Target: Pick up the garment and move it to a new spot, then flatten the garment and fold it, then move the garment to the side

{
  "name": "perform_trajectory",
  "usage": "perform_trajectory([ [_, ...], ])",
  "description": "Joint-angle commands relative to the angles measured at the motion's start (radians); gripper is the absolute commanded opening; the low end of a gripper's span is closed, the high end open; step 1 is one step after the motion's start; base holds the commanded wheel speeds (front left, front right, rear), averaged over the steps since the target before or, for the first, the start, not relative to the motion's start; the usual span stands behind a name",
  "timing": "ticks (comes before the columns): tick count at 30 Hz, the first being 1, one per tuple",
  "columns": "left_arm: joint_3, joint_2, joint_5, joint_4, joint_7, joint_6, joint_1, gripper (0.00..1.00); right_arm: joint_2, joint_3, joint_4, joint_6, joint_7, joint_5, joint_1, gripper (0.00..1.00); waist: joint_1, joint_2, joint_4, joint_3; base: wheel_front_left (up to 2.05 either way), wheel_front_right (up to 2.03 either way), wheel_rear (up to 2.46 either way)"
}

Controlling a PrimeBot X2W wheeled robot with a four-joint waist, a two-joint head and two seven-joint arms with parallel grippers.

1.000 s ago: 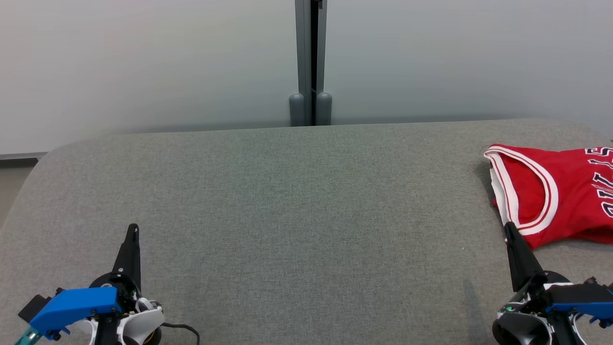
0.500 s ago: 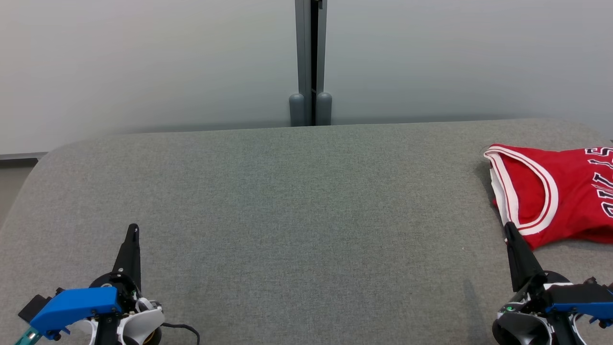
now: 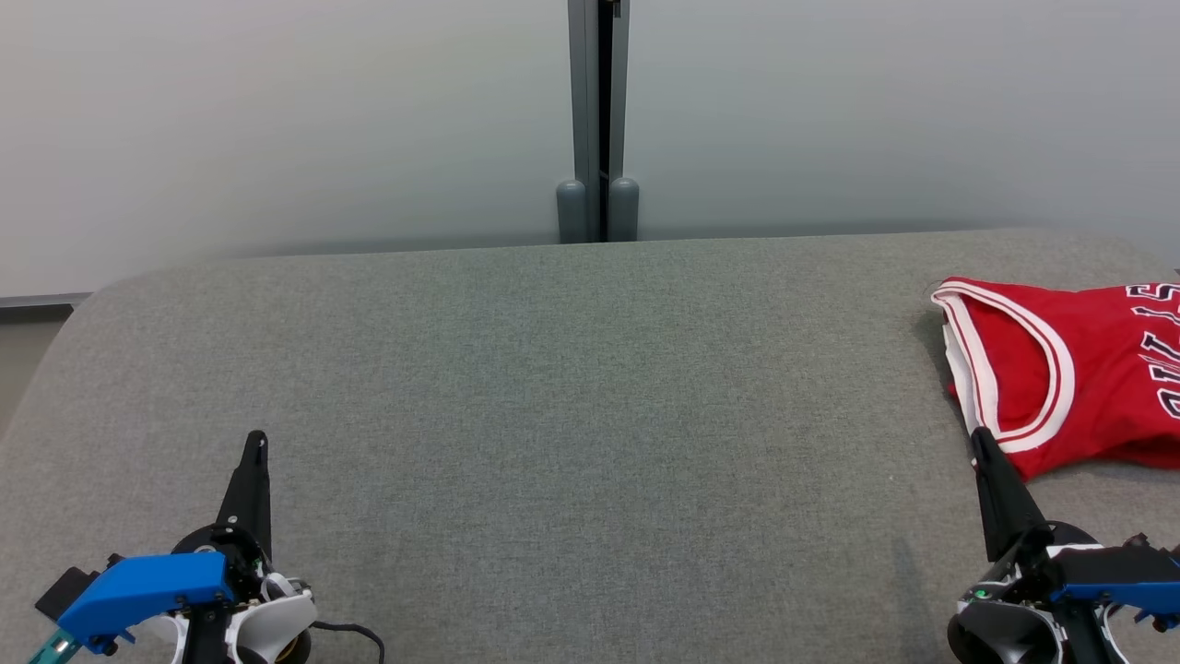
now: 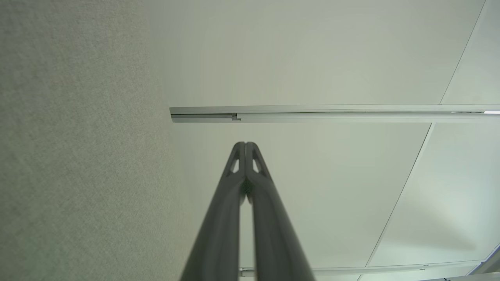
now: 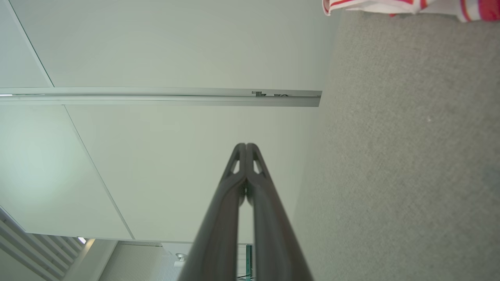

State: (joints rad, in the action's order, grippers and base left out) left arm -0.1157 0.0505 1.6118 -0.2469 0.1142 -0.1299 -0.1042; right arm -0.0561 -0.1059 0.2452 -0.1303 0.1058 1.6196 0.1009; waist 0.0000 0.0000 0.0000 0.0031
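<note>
We're looking down on the grey fabric bench (image 3: 572,415), and the garment (image 3: 1088,369), a red jersey with white trim and dark lettering, lies at its far right, running off the edge of the head view. It sits fairly flat, with the white-edged neckline facing the middle of the bench.

Our right end effector (image 3: 979,436) is at the lower right, clenched with nothing between its fingers. The tip points up at the near hem of the garment and, from the head camera, sits just at its edge. It is not touching. In the right wrist view, the two dark fingers meet tip to tip, with a strip of the jersey in the top corner.

Our left end effector (image 3: 255,441) is at the lower left, well away from the garment. It is also clenched and empty, hanging over bare grey fabric.

Behind the bench stands a pale wall (image 3: 277,120), split by a grey post (image 3: 597,120).
</note>
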Motion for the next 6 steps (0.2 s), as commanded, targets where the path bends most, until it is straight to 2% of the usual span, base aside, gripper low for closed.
perform_trajectory([
  [1, -0.003, -0.002, 0.001, 0.004, 0.004, -0.005, -0.009, 0.00, 0.001, -0.003, 0.002, -0.001, 0.007, -0.003, 0.016, 0.00, 0.0000, 0.0000, 0.000, 0.000, 0.00, 0.00, 0.00],
  [6, -0.003, -0.003, 0.001, 0.004, 0.004, -0.005, -0.009, 0.00, 0.002, -0.004, 0.002, -0.001, 0.005, -0.003, 0.016, 0.00, 0.0000, 0.0000, 0.000, 0.000, 0.00, 0.00, 0.00],
])
